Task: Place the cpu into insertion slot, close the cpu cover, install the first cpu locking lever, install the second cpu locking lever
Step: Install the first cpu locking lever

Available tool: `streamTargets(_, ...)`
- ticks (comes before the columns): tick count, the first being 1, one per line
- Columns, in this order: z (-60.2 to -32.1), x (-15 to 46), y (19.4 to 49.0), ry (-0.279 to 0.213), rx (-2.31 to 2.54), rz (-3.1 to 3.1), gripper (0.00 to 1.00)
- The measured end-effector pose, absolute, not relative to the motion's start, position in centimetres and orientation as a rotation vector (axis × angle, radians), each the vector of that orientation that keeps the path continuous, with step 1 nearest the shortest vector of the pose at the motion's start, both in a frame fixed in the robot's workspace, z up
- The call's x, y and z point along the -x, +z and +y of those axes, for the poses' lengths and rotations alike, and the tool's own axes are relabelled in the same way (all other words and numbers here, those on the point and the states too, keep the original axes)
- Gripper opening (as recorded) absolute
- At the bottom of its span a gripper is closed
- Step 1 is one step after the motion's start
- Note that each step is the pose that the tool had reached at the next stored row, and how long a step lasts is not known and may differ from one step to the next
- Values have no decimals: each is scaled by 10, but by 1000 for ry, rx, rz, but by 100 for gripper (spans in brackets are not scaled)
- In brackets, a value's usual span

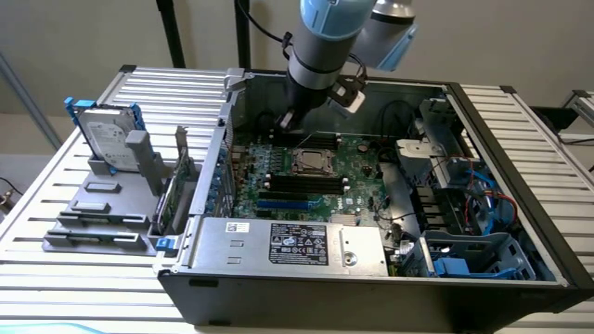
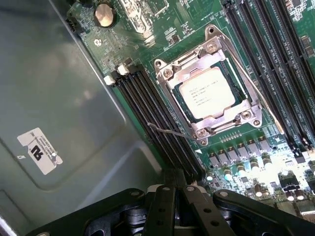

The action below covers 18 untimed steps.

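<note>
The cpu [image 2: 206, 93], a pale square chip with printed text, lies flat in the insertion slot [image 1: 309, 161] on the green board. The silvery cpu cover [image 2: 194, 59] lies down around it, and the chip shows through its window. One thin metal lever [image 2: 167, 132] sticks out sideways from the socket's corner over the black memory slots. A second wire lever [image 2: 256, 93] runs along the opposite side of the socket. My gripper [image 2: 176, 194] is shut with nothing between its black fingers. It hangs above the board just beyond the socket, near the case wall [image 1: 289, 122].
Long black memory slots [image 2: 152, 108] flank the socket on both sides. A grey case wall [image 2: 59, 98] with a white sticker [image 2: 39, 150] stands close by. The power supply [image 1: 288, 243] fills the case front. Cables and a blue drive cage [image 1: 474, 254] sit on the exterior view's right, a hard drive [image 1: 102, 136] outside on the left.
</note>
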State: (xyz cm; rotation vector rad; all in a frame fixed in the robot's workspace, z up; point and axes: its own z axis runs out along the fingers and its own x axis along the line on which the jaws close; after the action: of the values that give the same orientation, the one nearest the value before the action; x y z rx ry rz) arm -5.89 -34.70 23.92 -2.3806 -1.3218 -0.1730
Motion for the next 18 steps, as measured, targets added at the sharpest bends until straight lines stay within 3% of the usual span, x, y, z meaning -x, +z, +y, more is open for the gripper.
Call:
streamTargets(6,-347,59,232,-187,2416,-1267,11)
streamTargets(18,-347,59,219,-159,2458,-1286,11)
